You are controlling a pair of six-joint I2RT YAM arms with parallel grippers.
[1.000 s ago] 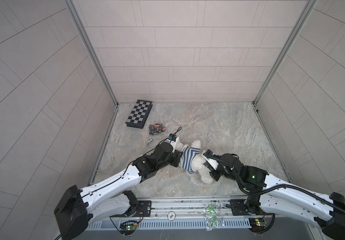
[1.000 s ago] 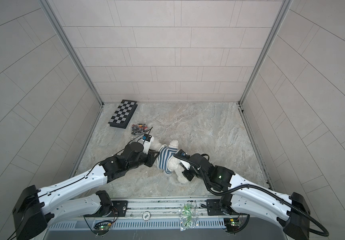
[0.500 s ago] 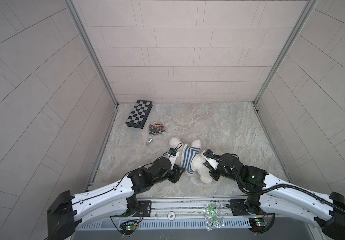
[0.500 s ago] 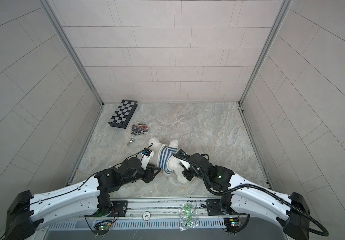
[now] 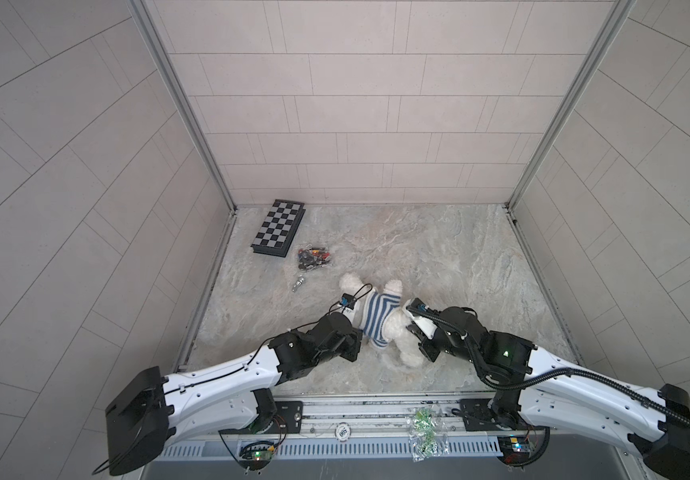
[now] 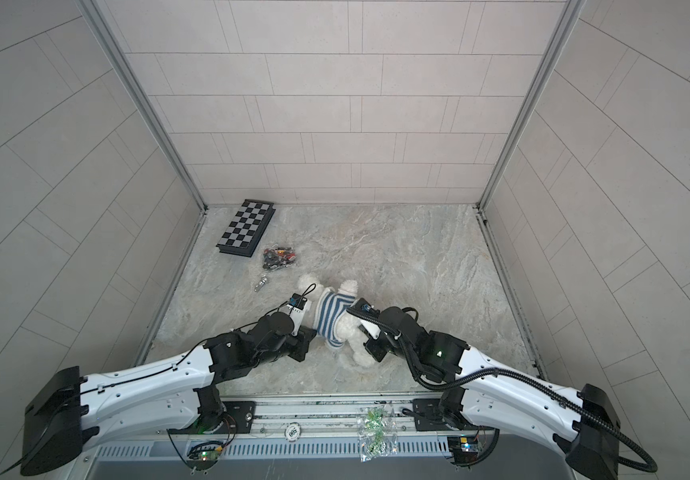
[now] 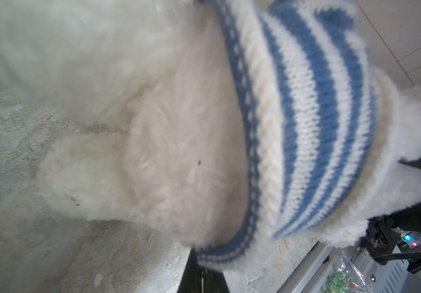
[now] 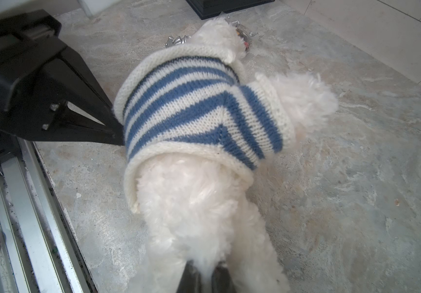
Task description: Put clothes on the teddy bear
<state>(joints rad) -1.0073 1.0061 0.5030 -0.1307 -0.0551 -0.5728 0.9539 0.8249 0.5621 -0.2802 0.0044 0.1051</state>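
Observation:
The teddy bear (image 5: 404, 352) (image 6: 360, 353) lies near the front of the table in both top views, its white fur showing below a blue-and-white striped sweater (image 5: 376, 316) (image 6: 332, 316) on its body. In the right wrist view the sweater (image 8: 191, 106) covers the trunk, and the rump and legs (image 8: 199, 208) are bare. My left gripper (image 5: 357, 336) (image 7: 204, 269) is shut on the sweater's hem (image 7: 229, 250) at the bear's left side. My right gripper (image 5: 416, 337) (image 8: 205, 274) is shut on the fur of the bear's rump, between the legs.
A folded chessboard (image 5: 278, 228) lies at the back left, with a bag of small pieces (image 5: 313, 257) and a small silver object (image 5: 299, 284) just in front of it. On the front rail sit a poker chip (image 5: 342, 432) and a clear bag of green bits (image 5: 424, 432).
My left gripper has pulled back from the bear's far paw to the sweater's near edge and shut on the hem. The right gripper has kept its hold.

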